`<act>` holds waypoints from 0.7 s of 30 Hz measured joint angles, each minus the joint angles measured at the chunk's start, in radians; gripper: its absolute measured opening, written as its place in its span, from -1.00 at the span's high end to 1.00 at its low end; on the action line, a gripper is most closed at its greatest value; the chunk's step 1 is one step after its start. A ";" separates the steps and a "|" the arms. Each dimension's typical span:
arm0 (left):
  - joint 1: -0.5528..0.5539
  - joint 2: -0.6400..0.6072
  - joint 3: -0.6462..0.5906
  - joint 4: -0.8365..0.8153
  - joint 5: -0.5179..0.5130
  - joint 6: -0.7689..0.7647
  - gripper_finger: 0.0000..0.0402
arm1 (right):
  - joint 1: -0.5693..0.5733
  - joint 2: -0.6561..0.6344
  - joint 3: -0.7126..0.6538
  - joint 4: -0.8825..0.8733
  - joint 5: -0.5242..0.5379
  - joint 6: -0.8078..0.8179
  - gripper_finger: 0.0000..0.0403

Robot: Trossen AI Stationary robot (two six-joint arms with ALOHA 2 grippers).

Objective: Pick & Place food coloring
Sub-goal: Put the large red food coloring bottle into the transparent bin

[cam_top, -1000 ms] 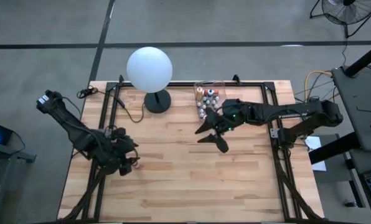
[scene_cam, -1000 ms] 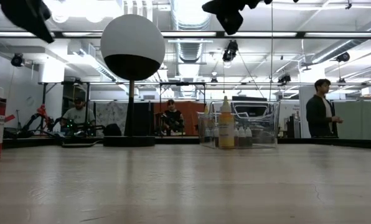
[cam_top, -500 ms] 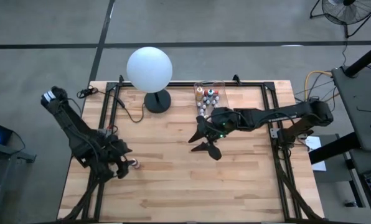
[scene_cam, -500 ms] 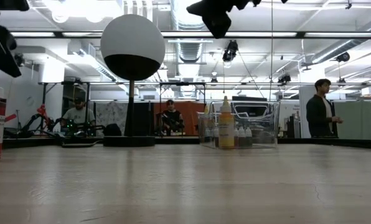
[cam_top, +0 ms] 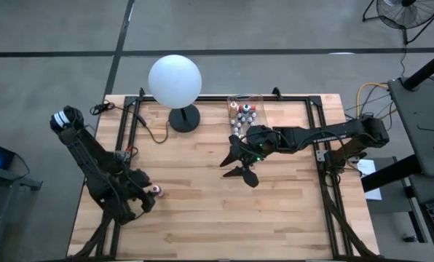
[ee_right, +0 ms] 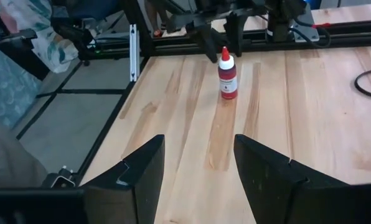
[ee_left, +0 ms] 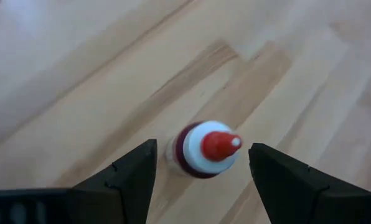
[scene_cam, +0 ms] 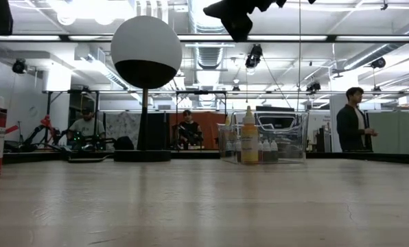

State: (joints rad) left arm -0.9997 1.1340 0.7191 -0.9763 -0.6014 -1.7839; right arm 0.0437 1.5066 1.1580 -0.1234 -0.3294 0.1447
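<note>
A red food coloring bottle (cam_top: 157,191) is seen standing upright near the table's (cam_top: 202,218) left edge. The left gripper (cam_top: 133,206) is held above it, jaws wide. Farther back, the right gripper (cam_top: 238,166) is held mid-table, jaws wide, empty. More bottles (cam_top: 242,116) are kept in the clear bin (scene_cam: 297,140) by the far edge.

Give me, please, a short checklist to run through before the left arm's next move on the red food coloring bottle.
1. Red food coloring bottle upright on the table: ok; the right wrist view shows it standing.
2. Left gripper open: ok; its fingers stand apart.
3. Bottle between the fingers: ok in the left wrist view, with wood visible on both sides.
4. Bottle free of the fingers: ok, no contact seen.
5. Right gripper away from the bottle: ok; it hangs open over the table's middle.
6. Room in the clear bin for another bottle: cannot tell.
</note>
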 joint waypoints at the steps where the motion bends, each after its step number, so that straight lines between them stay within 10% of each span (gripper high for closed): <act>1: -0.002 0.021 0.003 0.001 0.007 -0.031 -0.12 | 0.000 0.000 0.000 0.000 0.000 -0.005 0.09; 21: -0.004 0.425 0.122 -0.004 0.009 -0.456 -0.10 | 0.000 0.000 -0.002 -0.019 -0.001 -0.093 0.09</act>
State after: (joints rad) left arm -1.0034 1.5587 0.8415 -0.9802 -0.5928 -2.2401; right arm 0.0433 1.5066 1.1561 -0.1424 -0.3299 0.0516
